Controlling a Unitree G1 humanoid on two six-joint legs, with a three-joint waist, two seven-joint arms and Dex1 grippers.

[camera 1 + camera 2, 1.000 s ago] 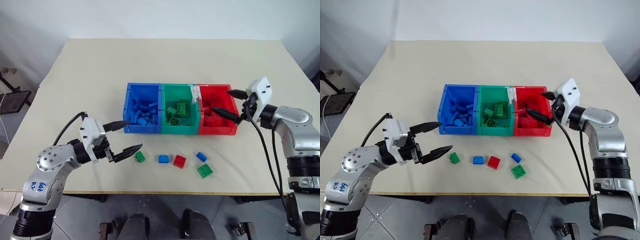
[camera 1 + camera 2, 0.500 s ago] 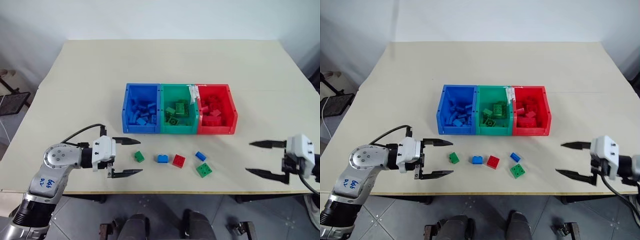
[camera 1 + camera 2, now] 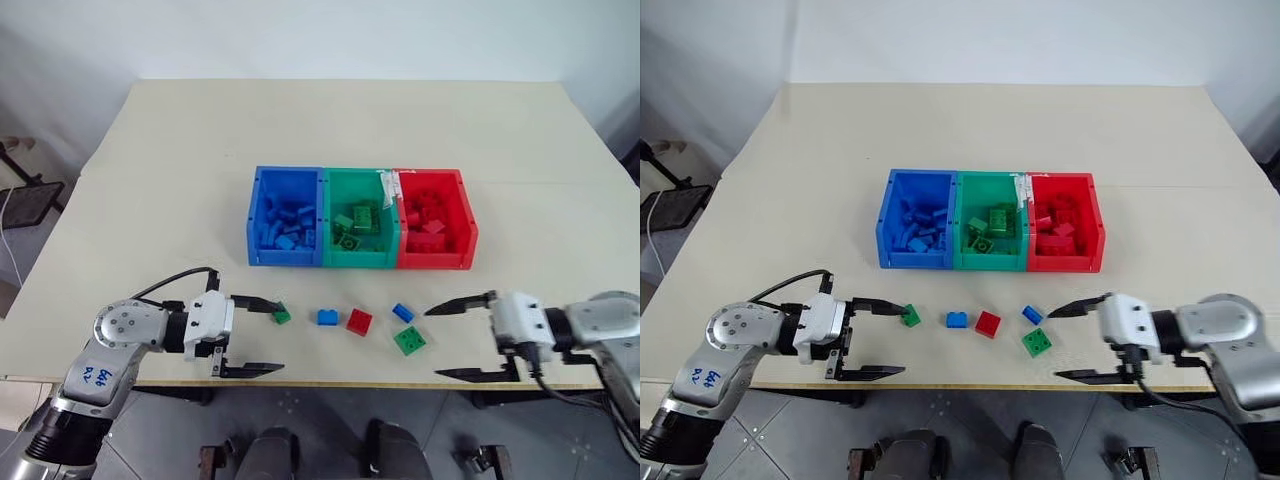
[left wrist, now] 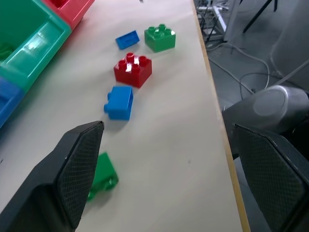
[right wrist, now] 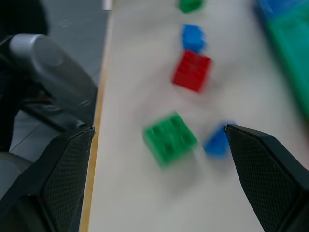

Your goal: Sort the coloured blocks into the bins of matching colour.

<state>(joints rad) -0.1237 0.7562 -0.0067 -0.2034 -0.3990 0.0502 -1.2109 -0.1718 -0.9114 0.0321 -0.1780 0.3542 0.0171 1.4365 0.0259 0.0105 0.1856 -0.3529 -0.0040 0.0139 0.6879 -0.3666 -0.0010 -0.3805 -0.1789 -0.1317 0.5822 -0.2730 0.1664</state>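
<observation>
While both arms sit low at the table's near edge, you have this:
Left gripper (image 3: 249, 335): fingers spread wide, holding nothing; the upper fingertip (image 3: 268, 305) sits just beside the small green brick (image 3: 282, 315), contact unclear.
Right gripper (image 3: 446, 340): fingers wide apart, empty, pointing toward the loose bricks, near the larger green brick (image 3: 408, 340).
Loose bricks: you see five studded pieces in a row on the table (image 3: 180, 150) in front of the bins; between the two green ones lie a blue brick (image 3: 326, 317), a red brick (image 3: 358, 321) and a small blue brick (image 3: 402, 312).
Bins: blue bin (image 3: 262, 185), green bin (image 3: 330, 180) and red bin (image 3: 468, 215) joined in a row, each holding bricks of its own colour.
Writing: blue handwriting on the left arm, not legible.
</observation>
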